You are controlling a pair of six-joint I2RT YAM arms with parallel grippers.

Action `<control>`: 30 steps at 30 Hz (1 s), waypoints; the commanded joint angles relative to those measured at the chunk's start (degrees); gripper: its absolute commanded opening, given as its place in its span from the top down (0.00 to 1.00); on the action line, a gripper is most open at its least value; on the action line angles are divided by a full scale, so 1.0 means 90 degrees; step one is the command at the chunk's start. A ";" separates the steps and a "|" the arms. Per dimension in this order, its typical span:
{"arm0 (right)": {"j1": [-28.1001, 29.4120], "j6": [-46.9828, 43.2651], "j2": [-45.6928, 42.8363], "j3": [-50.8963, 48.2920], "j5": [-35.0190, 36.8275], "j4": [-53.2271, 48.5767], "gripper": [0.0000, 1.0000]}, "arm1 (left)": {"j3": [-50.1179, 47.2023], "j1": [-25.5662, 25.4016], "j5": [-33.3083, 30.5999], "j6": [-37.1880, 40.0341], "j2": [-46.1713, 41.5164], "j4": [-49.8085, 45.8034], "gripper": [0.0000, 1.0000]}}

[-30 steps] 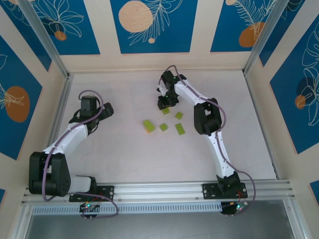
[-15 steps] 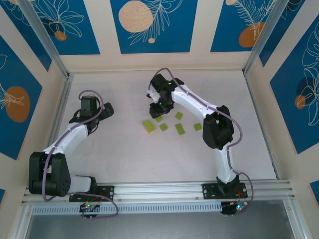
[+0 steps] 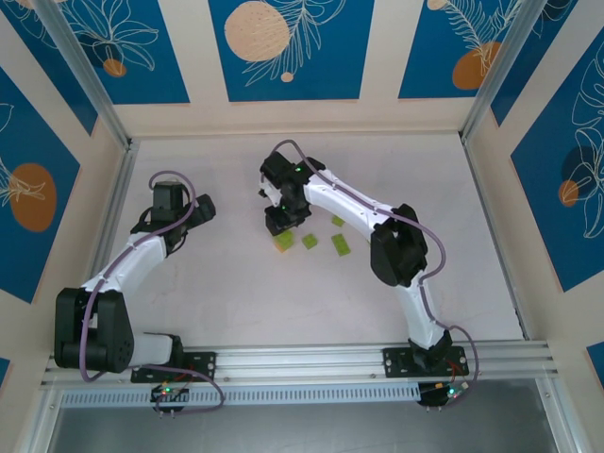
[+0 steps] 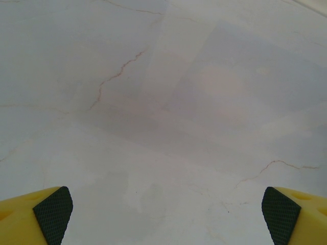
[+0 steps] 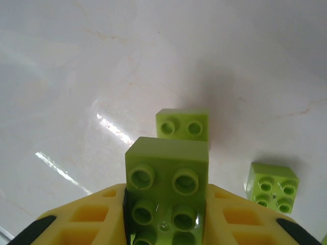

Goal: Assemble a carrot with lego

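Lego: one lime-green brick (image 5: 166, 184) sat pinched in the right gripper (image 5: 166, 222), just short of another green brick (image 5: 182, 124) stacked on an orange one. From above, three loose green bricks (image 3: 310, 242) lay near that gripper. The left gripper (image 4: 167, 209) stood spread wide, well apart.

I can read nothing here: no words, numbers or brand marks on the green bricks (image 5: 167, 168), the counter (image 3: 236, 293) or the blue wall panels (image 3: 291, 47).
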 commanded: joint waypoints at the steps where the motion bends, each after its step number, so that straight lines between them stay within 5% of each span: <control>1: 0.0008 0.0075 0.0251 0.0343 0.0029 -0.0316 0.67 | 0.0165 0.0037 0.0102 0.0078 -0.0140 -0.0010 0.02; 30: 0.0000 -0.0028 0.0499 0.0215 -0.0035 -0.0170 0.67 | 0.0156 0.0034 0.0092 0.0078 -0.0133 0.0003 0.02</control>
